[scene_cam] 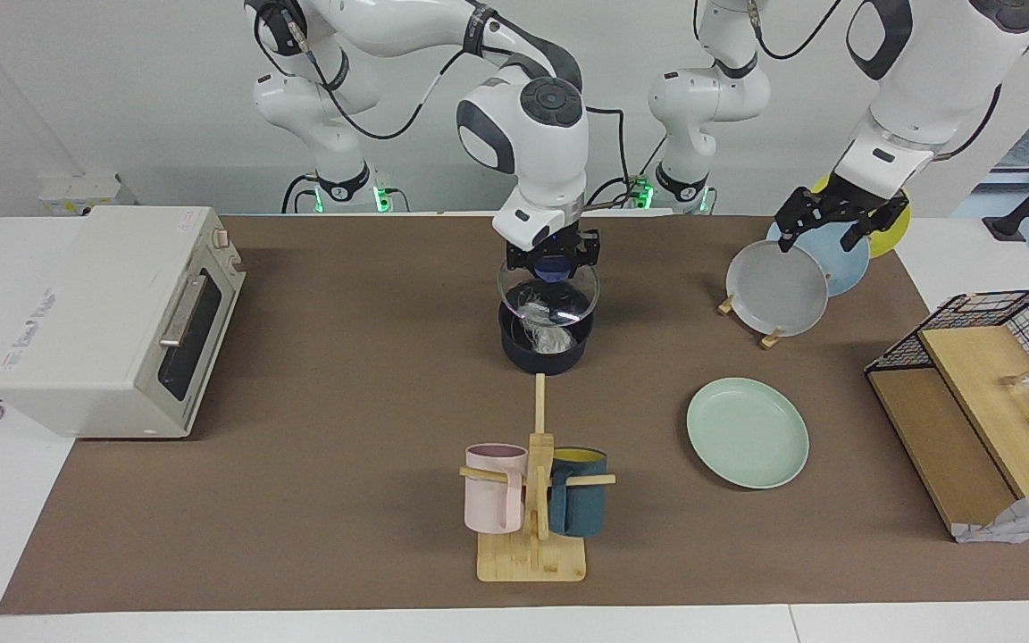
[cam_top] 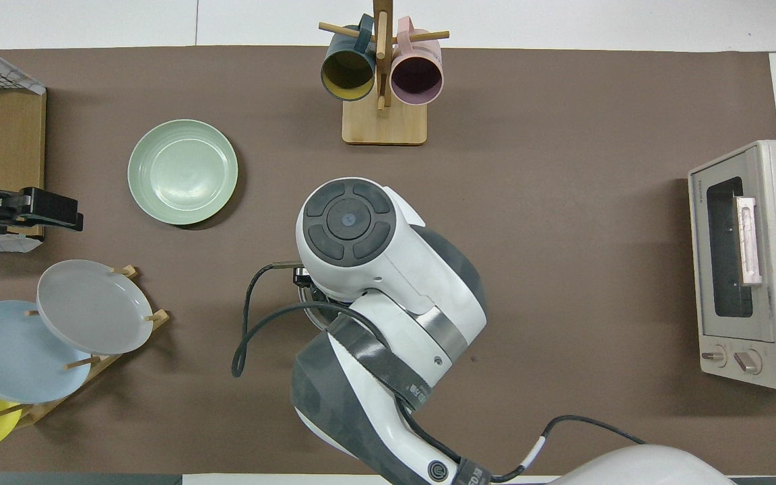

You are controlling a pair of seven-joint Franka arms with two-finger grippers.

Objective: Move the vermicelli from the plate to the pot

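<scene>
Under the right pincer (scene_cam: 554, 265), clamped on a glass lid (scene_cam: 548, 295), vermicelli (scene_cam: 544, 335) fills the pot (scene_cam: 543, 350).

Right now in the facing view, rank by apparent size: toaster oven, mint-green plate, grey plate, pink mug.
1. White toaster oven
2. Round mint-green plate and grey round plate: look alike, unranked
3. Pink mug

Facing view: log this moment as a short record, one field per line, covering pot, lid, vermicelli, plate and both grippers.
pot: on the mat, mid-table
vermicelli: inside the pot
glass lid: held by its blue knob, just over the pot
right gripper: shut on the lid's knob, over the pot
plate: empty, toward the left arm's end
left gripper: open, waiting over the plate rack
</scene>
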